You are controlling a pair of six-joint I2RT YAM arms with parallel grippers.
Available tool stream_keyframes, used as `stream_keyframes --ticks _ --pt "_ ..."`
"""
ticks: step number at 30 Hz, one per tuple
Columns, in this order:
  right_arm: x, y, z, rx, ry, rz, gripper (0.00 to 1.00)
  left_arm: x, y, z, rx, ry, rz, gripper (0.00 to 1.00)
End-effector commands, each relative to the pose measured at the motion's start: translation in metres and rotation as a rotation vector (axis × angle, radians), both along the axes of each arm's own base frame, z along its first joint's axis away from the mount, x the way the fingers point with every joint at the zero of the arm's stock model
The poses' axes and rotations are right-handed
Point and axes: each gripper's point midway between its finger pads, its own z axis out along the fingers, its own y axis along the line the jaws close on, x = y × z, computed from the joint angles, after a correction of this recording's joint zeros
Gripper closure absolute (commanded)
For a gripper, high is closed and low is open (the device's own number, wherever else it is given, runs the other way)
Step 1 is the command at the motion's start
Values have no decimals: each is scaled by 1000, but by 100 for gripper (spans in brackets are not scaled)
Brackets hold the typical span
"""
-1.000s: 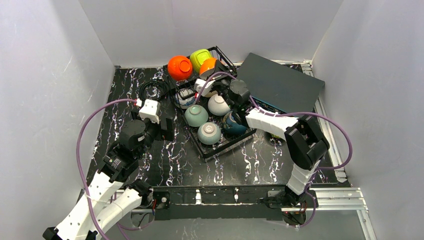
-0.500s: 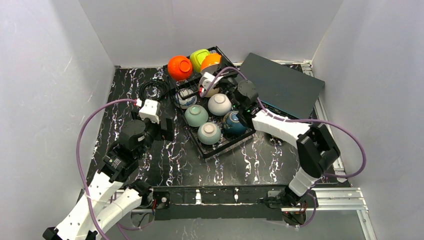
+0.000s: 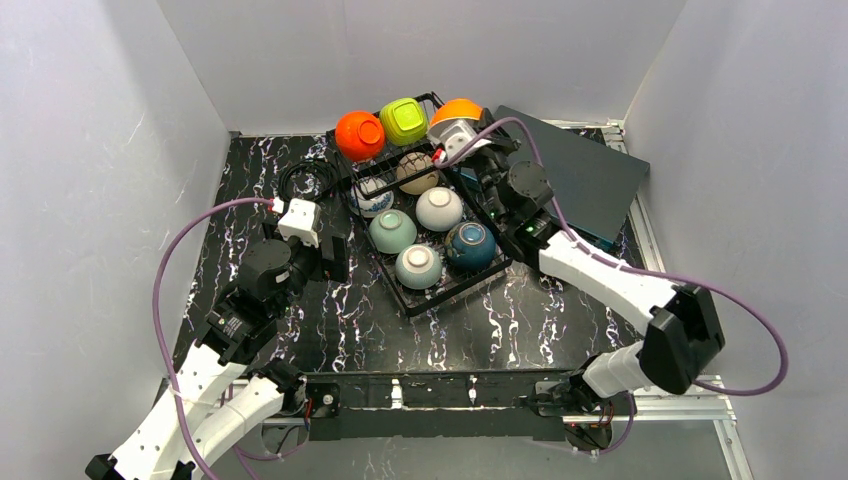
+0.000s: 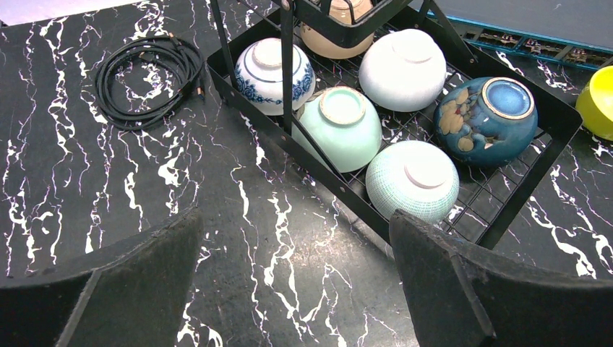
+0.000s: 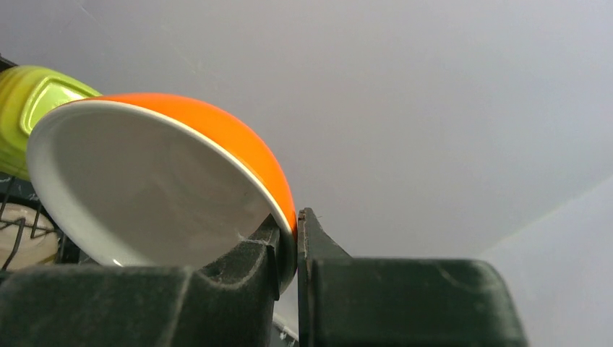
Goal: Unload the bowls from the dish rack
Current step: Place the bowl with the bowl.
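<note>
My right gripper (image 5: 289, 224) is shut on the rim of an orange bowl (image 5: 238, 137) with a white inside, tilted in the air. From above, this bowl (image 3: 458, 110) hangs over the back right corner of the dish rack (image 3: 455, 290), with the right gripper (image 3: 465, 140) under it. An orange bowl (image 3: 360, 135) and a lime green one (image 3: 404, 120) sit on the raised tier. Beige (image 3: 415, 172), blue-and-white (image 3: 375, 200), white (image 3: 438, 208), two pale green (image 3: 392, 230) and dark teal (image 3: 470, 245) bowls lie upside down in the tray. My left gripper (image 4: 293, 224) is open above the table, left of the rack.
A flat dark box (image 3: 585, 165) lies right of the rack, behind the right arm. A coiled black cable (image 3: 305, 180) lies left of the rack. A yellow bowl (image 4: 596, 101) shows at the right edge of the left wrist view, beyond the rack. White walls close in three sides.
My right gripper has carried the orange bowl up and to the right, off the raised tier, uncovering the beige bowl. The left arm has not moved.
</note>
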Motion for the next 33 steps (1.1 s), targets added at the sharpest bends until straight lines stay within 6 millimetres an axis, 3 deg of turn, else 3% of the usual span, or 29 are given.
stream_keyframes --ticks 1,7,18,23,33 --pt "-20 -37 20 188 60 -64 99 0 -1 2 -7 -10 -7 2" --pt "-32 -73 4 291 215 -190 99 -1 -2 2 -10 -10 -12 2" --pt "-48 -121 -57 342 463 -420 99 -1 -2 3 -13 -11 -15 2" --pt "-48 -143 -81 418 570 -472 99 -2 -3 4 -18 -14 -17 2" --pt "-42 -206 -140 670 833 -588 99 -3 -5 3 -20 -11 -25 2"
